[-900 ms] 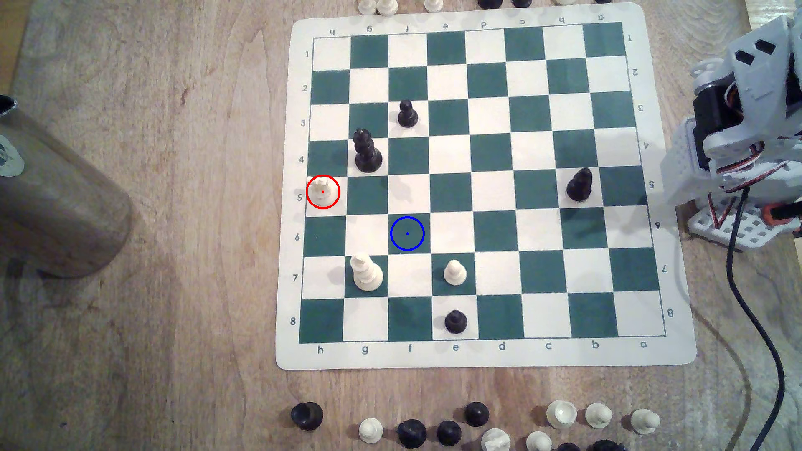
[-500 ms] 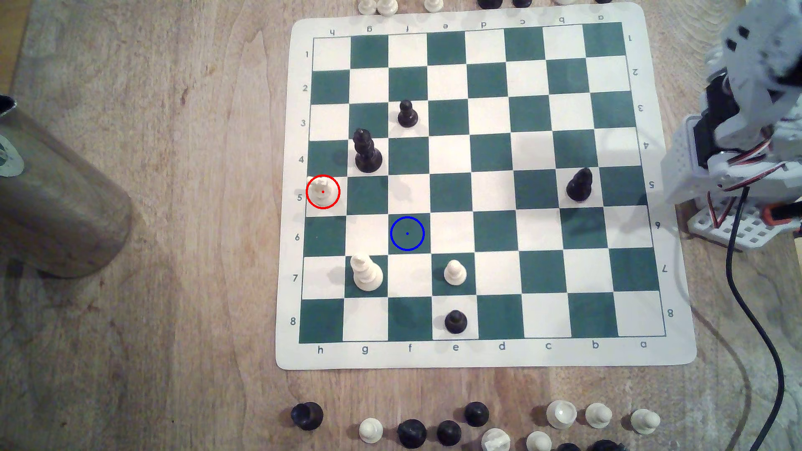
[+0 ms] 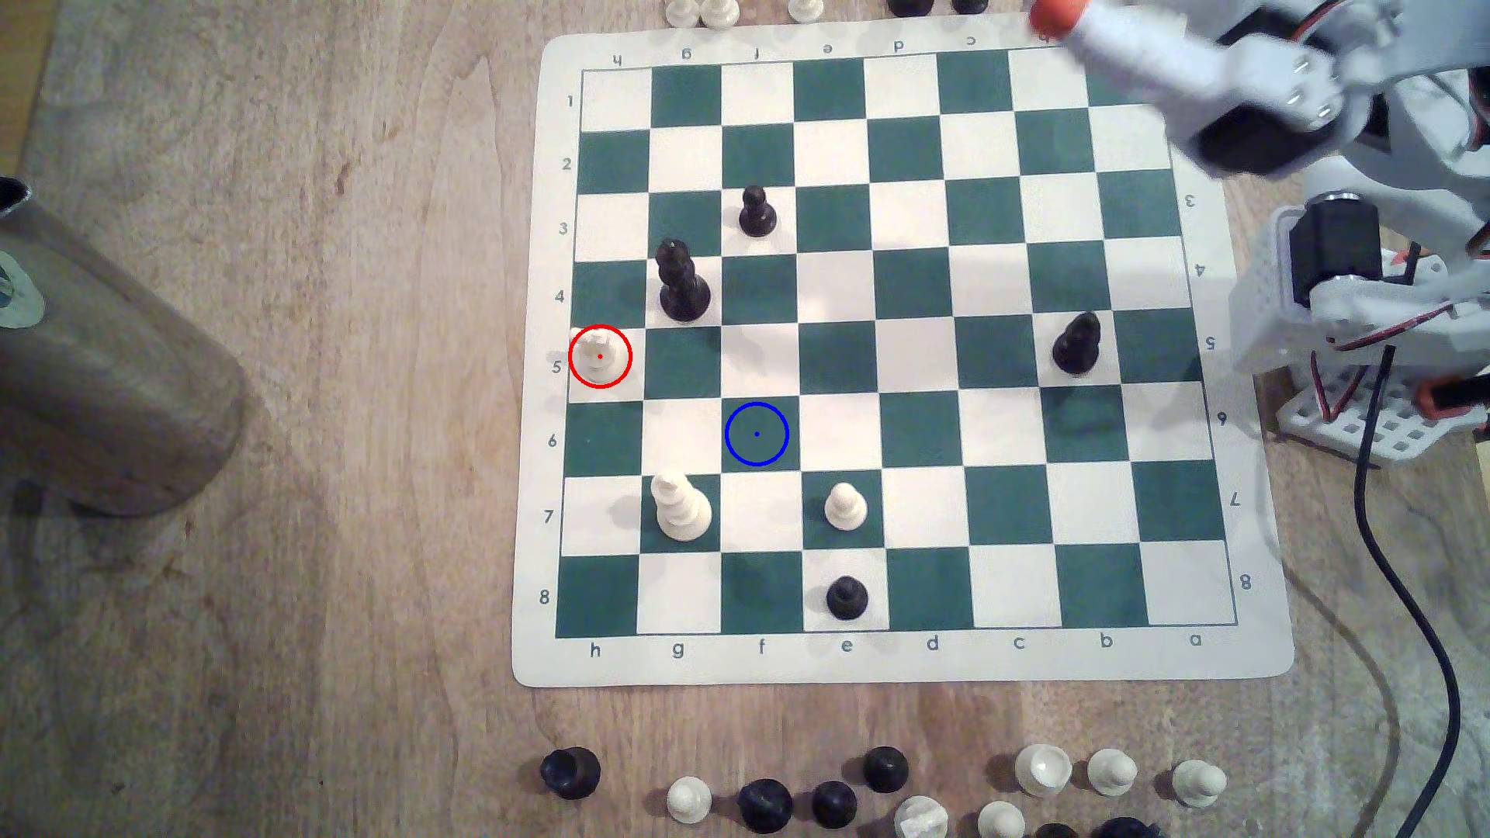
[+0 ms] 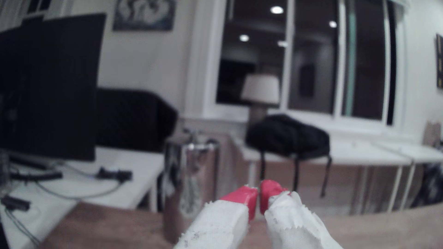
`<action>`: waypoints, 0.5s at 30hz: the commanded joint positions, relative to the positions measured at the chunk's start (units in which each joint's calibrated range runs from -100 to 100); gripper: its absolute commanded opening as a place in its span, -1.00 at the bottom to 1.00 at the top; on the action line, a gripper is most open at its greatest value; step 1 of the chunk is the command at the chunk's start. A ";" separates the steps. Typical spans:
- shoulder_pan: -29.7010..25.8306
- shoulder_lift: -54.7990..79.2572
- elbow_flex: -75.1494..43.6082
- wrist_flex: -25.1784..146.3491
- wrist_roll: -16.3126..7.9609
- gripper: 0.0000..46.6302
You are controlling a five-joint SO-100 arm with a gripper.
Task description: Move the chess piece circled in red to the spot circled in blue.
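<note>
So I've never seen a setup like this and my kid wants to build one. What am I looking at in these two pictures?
It is a small white robot arm beside a green and white chess mat on a wooden table. One camera looks down from above. The other rides on the arm's wrist, so it sees the gripper: two white fingers with red tips nearly together, holding nothing, and a blurry room beyond. On the mat, a red ring marks the short white piece to move, and a blue ring marks the dark square it goes to. Other pieces stand on the mat, and spare ones sit off it.
</note>
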State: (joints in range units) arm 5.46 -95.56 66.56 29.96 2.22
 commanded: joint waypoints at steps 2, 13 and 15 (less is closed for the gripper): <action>-0.33 0.14 -8.72 20.00 -0.15 -0.97; -2.45 22.72 -21.41 34.17 -0.83 -0.79; -2.37 26.20 -23.04 33.59 -0.88 -0.75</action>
State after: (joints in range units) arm 3.54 -78.63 51.29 63.82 1.49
